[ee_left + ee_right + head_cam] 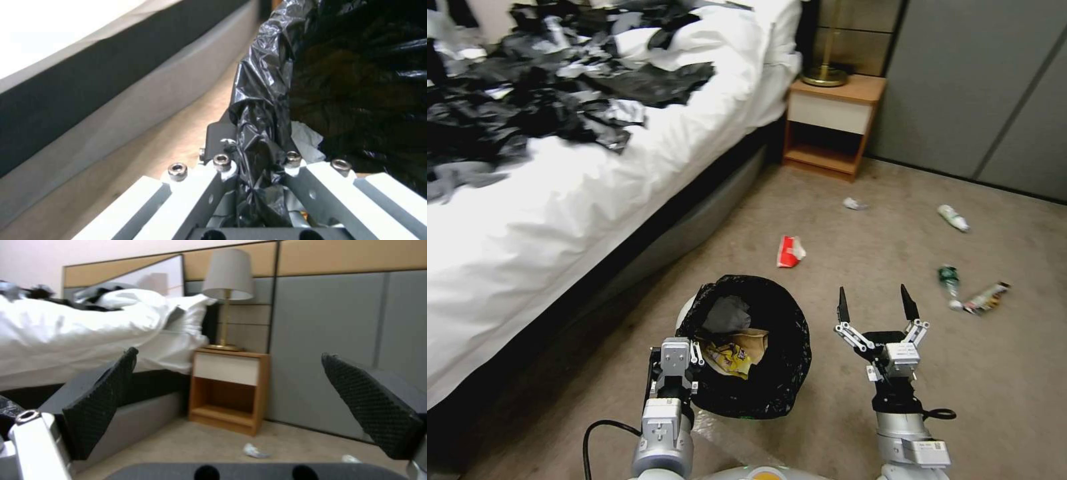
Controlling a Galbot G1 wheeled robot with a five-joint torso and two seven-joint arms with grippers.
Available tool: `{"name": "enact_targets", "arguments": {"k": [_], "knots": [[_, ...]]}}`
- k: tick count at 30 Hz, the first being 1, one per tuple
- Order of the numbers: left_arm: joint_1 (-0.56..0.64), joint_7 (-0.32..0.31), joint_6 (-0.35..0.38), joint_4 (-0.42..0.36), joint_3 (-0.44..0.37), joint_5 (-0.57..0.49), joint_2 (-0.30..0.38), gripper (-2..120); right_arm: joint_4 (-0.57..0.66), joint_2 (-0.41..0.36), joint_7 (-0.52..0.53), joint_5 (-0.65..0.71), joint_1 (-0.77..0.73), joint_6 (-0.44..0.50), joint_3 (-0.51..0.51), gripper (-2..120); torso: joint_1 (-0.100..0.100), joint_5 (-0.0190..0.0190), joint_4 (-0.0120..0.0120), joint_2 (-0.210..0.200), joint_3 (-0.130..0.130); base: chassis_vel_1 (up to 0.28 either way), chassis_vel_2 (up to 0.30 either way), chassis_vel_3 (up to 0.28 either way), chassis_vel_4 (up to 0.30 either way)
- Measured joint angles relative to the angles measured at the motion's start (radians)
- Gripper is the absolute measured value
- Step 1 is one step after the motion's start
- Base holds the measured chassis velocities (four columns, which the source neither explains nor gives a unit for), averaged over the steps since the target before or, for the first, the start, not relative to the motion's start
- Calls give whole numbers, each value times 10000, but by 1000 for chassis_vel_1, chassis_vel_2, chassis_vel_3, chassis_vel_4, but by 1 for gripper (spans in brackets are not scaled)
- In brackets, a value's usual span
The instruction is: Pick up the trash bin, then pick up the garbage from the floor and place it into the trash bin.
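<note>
The trash bin (pixel 774 380), white with a black liner, sits low in front of me in the head view. Inside it lie a brown paper bag and a yellow wrapper (pixel 735 352). My left gripper (pixel 686 352) is shut on the bin's near-left rim, and the left wrist view shows its fingers (pixel 222 163) pinching the crinkled liner (pixel 356 83). My right gripper (pixel 875 303) hovers open and empty to the right of the bin; its pads (pixel 102 406) stand wide apart. Garbage on the floor: a red-white packet (pixel 790 251), a tissue (pixel 854 203), two bottles (pixel 954 217) (pixel 950 280) and a wrapper (pixel 986 298).
A bed (pixel 560 200) with white bedding and black bags runs along my left. A wooden nightstand (pixel 830 127) with a lamp (pixel 228 276) stands at the far corner, and grey wall panels (pixel 980 87) close the right side. The carpet (pixel 894 220) ahead is open.
</note>
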Motion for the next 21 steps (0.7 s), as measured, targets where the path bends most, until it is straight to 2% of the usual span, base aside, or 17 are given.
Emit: {"name": "enact_targets", "arguments": {"k": [21], "knots": [[13, 16, -72, -38, -9, 17, 17, 2, -74, 61, -12, -308, 108, 5, -135, 100, 1, -1, 0, 0, 0, -125, -121, -123, -126]]}}
